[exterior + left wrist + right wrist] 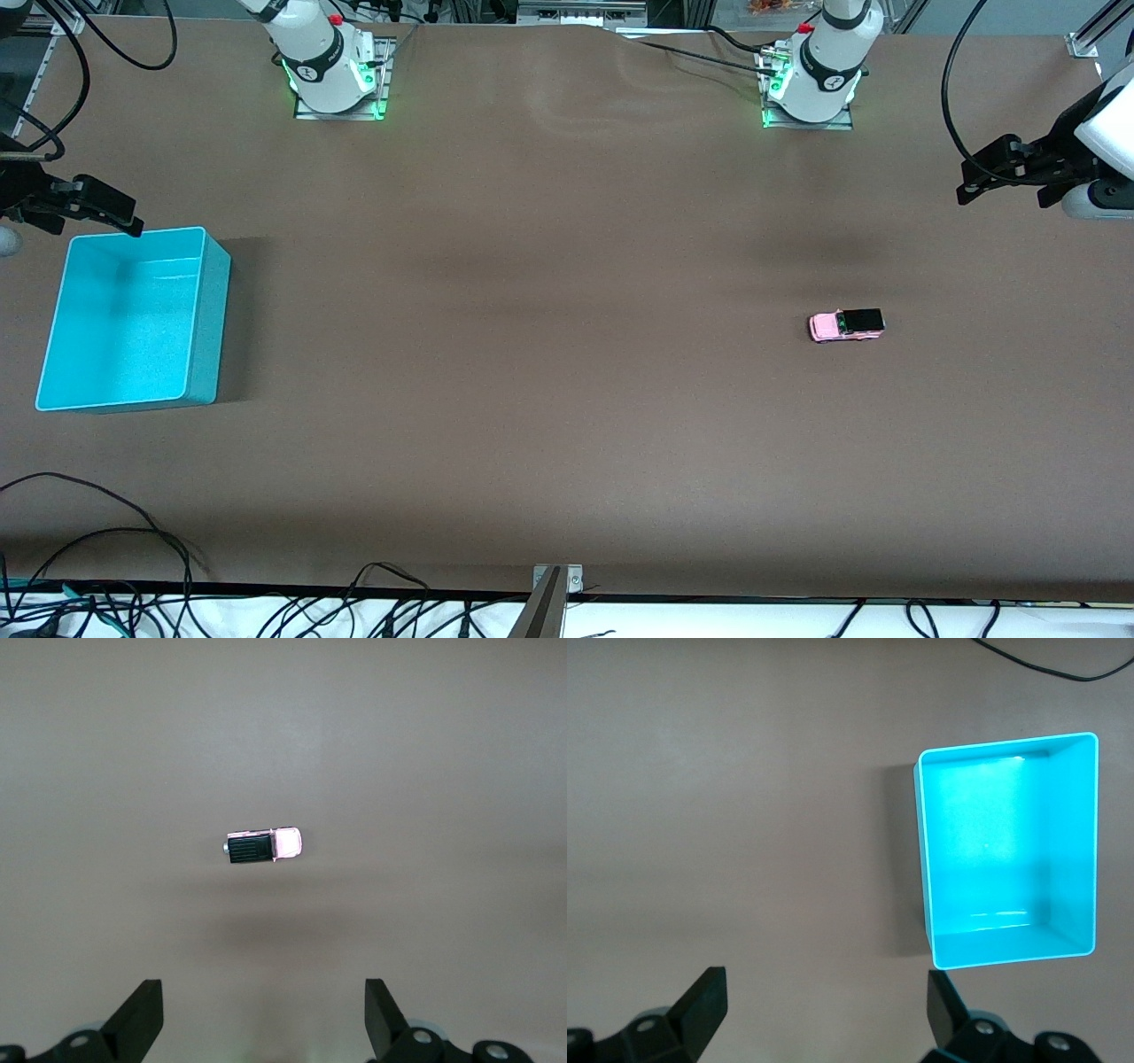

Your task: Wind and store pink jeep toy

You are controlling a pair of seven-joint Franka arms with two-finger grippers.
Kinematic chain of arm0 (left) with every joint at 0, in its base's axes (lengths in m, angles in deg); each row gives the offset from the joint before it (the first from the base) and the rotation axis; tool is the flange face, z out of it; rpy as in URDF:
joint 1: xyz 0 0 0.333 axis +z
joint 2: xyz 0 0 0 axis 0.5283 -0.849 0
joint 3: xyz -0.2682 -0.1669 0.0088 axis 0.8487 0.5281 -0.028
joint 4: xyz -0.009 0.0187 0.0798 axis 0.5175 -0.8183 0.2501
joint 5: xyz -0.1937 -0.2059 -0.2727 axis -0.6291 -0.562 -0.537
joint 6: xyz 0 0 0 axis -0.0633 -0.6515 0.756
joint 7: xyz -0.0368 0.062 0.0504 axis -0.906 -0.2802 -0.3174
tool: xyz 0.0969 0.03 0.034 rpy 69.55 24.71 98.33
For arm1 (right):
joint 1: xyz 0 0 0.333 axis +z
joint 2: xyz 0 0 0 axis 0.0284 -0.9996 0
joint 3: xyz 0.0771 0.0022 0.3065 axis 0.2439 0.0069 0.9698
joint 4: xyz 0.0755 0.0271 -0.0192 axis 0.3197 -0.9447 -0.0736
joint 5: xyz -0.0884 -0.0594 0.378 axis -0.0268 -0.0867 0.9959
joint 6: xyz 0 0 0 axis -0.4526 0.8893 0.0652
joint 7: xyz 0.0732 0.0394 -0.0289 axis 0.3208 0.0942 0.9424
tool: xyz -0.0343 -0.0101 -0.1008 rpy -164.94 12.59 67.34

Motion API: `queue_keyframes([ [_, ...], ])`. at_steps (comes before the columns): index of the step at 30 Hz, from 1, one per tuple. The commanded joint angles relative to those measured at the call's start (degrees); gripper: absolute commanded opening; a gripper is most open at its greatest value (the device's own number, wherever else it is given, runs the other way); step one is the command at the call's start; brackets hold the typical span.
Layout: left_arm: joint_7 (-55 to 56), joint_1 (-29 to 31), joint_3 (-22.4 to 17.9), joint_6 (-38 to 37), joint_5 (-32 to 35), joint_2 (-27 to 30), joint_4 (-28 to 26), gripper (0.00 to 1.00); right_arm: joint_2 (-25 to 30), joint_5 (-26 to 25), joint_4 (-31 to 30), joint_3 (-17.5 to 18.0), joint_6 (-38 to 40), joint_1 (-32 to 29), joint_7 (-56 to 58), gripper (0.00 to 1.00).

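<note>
The pink jeep toy [846,325] stands on the brown table toward the left arm's end, its black roof up. It also shows in the left wrist view [264,847]. My left gripper [979,175] hangs in the air at the left arm's end of the table, open and empty [264,1014], apart from the jeep. The turquoise bin [208,328] stands empty at the right arm's end and shows in the right wrist view [921,859]. My right gripper [99,211] hangs above the bin's corner nearest the robot bases, open and empty [826,1005].
The two arm bases [335,71] [811,80] stand along the table edge farthest from the front camera. Loose black cables [106,567] and a metal bracket [556,580] lie at the edge nearest it. A wide stretch of bare table separates jeep and bin.
</note>
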Motion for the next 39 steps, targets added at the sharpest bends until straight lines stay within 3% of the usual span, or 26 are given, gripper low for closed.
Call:
queue_keyframes([
  [1, 0.04, 0.60, 0.34, -1.13, 0.54, -1.25, 2.28, 1.00, 1.06, -0.66, -0.28, 0.11, 0.26, -0.09, -0.07, 1.00],
  [39, -0.31, 1.48, 0.25, -0.95, 0.45, -3.89, 2.89, 1.00, 1.15, -1.54, -0.46, 0.11, 0.70, 0.00, -0.33, 1.00],
])
